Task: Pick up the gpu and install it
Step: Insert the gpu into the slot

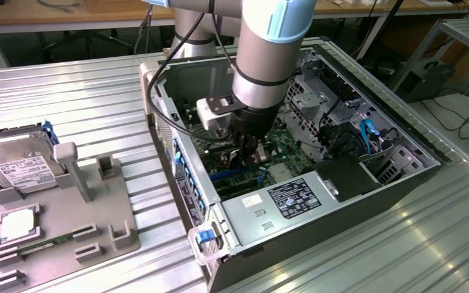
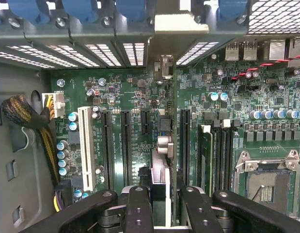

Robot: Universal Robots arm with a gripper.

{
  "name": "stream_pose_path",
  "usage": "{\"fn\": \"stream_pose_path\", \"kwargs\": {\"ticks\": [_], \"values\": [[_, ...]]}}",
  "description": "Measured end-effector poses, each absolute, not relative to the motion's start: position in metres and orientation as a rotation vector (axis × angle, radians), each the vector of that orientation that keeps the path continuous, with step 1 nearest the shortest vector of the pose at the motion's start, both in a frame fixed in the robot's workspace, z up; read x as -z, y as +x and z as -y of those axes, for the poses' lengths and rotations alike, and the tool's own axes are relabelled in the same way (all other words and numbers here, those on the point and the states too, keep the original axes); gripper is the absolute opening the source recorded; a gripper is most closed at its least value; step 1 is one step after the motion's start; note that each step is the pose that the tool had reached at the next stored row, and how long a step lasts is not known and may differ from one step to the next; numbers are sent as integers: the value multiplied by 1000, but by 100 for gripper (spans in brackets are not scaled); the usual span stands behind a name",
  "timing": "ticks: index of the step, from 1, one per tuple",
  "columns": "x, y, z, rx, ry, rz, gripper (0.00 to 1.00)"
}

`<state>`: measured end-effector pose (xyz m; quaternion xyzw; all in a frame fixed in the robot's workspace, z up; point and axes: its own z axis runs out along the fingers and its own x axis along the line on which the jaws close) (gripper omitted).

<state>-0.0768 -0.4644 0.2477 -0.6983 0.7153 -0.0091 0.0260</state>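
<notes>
Gripper clamped on gpu edge-on, long axis along slots, apparently over one inside case.

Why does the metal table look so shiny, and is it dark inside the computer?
Exterior view: the ribbed metal table throws back pale glare in streaks; the computer case sits shadowed under the arm. Wrist view: the motherboard is evenly lit, with the gripper dark.

My black gripper holds the dark green gpu edge-on above the green motherboard with its black slots and one white slot.
</notes>
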Motion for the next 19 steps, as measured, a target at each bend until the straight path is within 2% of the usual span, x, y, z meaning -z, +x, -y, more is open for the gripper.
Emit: {"fn": "stream_pose_path", "kwargs": {"ticks": [19], "values": [[-244,-79,464,28,-2158,-2211,28]]}}
